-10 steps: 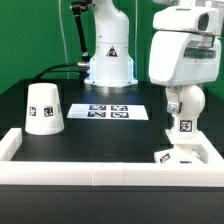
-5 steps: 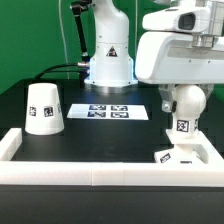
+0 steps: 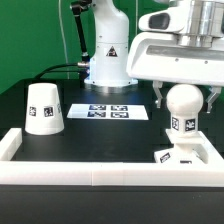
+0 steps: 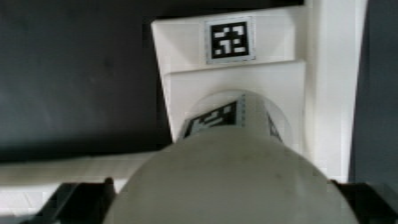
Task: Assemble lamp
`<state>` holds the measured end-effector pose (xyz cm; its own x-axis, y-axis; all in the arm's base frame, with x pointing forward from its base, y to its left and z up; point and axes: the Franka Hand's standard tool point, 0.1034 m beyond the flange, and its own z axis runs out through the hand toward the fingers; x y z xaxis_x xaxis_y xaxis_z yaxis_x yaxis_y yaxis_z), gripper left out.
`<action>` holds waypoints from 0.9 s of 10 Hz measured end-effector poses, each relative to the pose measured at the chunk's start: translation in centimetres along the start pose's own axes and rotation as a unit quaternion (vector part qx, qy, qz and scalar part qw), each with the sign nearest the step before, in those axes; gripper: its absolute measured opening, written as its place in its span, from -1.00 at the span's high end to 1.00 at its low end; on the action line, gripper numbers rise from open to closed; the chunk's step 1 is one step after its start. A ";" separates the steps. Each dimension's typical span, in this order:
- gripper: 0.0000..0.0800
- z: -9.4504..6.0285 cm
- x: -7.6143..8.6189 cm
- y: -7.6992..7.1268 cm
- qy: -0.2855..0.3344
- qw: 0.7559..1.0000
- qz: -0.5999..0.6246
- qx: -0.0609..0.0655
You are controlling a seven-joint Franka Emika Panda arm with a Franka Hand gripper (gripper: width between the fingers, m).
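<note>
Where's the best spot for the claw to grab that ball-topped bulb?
Probably from straight above, pinching the bulb by the sides of its round head: it stands upright with the head uppermost, and the gripper already holds it that way.

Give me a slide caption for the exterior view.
Pincer grips the upright bulb on the base; shade stands apart.

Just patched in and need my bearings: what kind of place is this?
Most likely a robotics lab test bench: a black table fenced by a white frame, a marker board of printed tags, and a green backdrop.
</note>
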<state>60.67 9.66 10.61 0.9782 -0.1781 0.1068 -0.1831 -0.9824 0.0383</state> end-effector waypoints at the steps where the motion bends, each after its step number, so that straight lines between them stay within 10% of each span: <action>1: -0.44 0.0 0.0 0.0 -0.001 1.000 0.026 0.001; 6: -0.44 0.1 -0.3 -0.2 -0.014 0.981 0.194 0.010; 9: -0.44 0.0 -0.7 -0.4 -0.037 0.930 0.364 0.011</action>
<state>60.10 10.22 10.56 0.5992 -0.8001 0.0277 -0.7993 -0.5998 -0.0370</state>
